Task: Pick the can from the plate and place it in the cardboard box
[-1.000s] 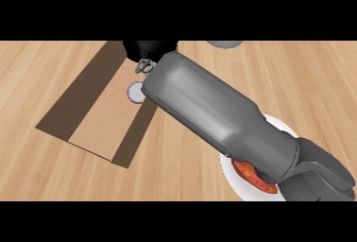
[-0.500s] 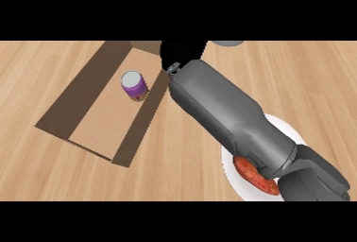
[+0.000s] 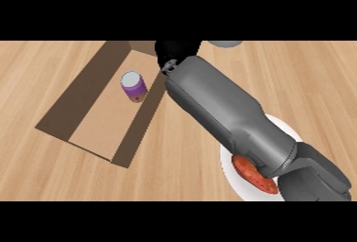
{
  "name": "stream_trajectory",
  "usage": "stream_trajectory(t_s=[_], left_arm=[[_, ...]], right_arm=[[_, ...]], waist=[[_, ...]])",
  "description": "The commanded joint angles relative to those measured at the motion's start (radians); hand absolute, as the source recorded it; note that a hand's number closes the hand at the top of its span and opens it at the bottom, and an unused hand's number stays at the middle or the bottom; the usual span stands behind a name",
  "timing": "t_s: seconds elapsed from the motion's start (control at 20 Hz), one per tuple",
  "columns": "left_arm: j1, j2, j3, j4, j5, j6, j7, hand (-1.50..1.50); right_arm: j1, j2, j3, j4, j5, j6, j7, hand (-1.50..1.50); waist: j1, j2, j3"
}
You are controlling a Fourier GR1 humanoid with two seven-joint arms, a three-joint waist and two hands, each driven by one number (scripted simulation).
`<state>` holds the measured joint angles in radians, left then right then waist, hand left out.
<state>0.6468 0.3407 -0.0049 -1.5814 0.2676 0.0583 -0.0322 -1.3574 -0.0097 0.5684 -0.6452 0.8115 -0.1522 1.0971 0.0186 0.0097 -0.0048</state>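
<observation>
Purple can: one, with a pale grey top, standing nearly upright inside the cardboard box, toward the box's far end; a small red mark shows low on its side.
Writing: none can be read on the can or anywhere else.
Cardboard box: one, open-topped, brown, lying at a slant on the wooden counter; its inner walls are darker than its floor.
Right hand: black, at the view's upper edge above the box's far right corner, just beside the can but apart from it; it holds nothing I can see, and whether its fingers are spread or curled cannot be told, since the forearm and the edge of the view hide them.
Right forearm: grey, running from the lower right up across the plate to the box.
Plate: one, white, at lower right, mostly covered by the forearm; a red-orange piece of food lies on it.
Grey round thing: one, cut off by the upper edge, unidentifiable.
</observation>
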Motion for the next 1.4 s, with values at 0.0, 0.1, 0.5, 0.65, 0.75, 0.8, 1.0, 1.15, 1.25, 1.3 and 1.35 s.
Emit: stream_trajectory(t_s=[0.0,0.1,0.5,0.65,0.75,0.8,1.0,1.15,1.25,1.3,1.35], left_arm=[[-0.253,-0.051,-0.027,-0.168,0.03,-0.008,-0.062,0.0],[-0.252,-0.053,-0.023,-0.164,0.037,-0.012,-0.049,0.0],[-0.215,-0.064,0.005,-0.145,0.044,-0.014,-0.066,0.0],[-0.209,-0.074,0.009,-0.154,0.047,-0.012,-0.071,0.0],[-0.192,-0.07,0.016,-0.154,0.047,-0.02,-0.083,0.0],[-0.202,-0.069,0.018,-0.161,0.043,-0.015,-0.083,0.0],[-0.201,-0.077,0.033,-0.155,0.053,-0.014,-0.084,0.0],[-0.189,-0.086,0.032,-0.161,0.051,-0.011,-0.088,0.0],[-0.184,-0.08,0.037,-0.17,0.051,-0.014,-0.083,0.0],[-0.178,-0.086,0.039,-0.171,0.052,-0.009,-0.083,0.0],[-0.189,-0.086,0.039,-0.169,0.05,-0.011,-0.085,0.0]], right_arm=[[-0.063,0.009,0.008,-0.037,0.065,-0.157,0.091,-1.5],[-0.073,0.009,-0.014,-0.07,0.067,-0.216,0.088,-1.5],[-0.075,0.009,-0.194,-0.189,0.038,-0.47,0.081,-1.5],[-0.038,0.009,-0.228,-0.213,0.048,-0.561,0.058,-1.5],[-0.012,0.009,-0.245,-0.242,0.044,-0.622,0.046,-1.5],[-0.007,0.009,-0.253,-0.242,0.054,-0.639,0.03,-1.5],[0.036,0.009,-0.263,-0.273,0.067,-0.712,0.011,-1.5],[0.067,0.009,-0.259,-0.292,0.1,-0.761,0.016,-1.5],[0.09,0.009,-0.248,-0.312,0.112,-0.775,0.018,-1.5],[0.101,0.009,-0.247,-0.32,0.121,-0.789,0.019,-1.5],[0.124,0.009,-0.236,-0.325,0.117,-0.797,0.011,-1.5]], waist=[[-0.041,-0.018,0.003],[-0.048,-0.017,0.005],[-0.083,-0.027,0.011],[-0.098,-0.025,0.01],[-0.092,-0.028,0.01],[-0.104,-0.026,0.01],[-0.118,-0.032,0.006],[-0.127,-0.034,0.006],[-0.132,-0.035,0.007],[-0.132,-0.036,0.007],[-0.137,-0.032,0.007]])
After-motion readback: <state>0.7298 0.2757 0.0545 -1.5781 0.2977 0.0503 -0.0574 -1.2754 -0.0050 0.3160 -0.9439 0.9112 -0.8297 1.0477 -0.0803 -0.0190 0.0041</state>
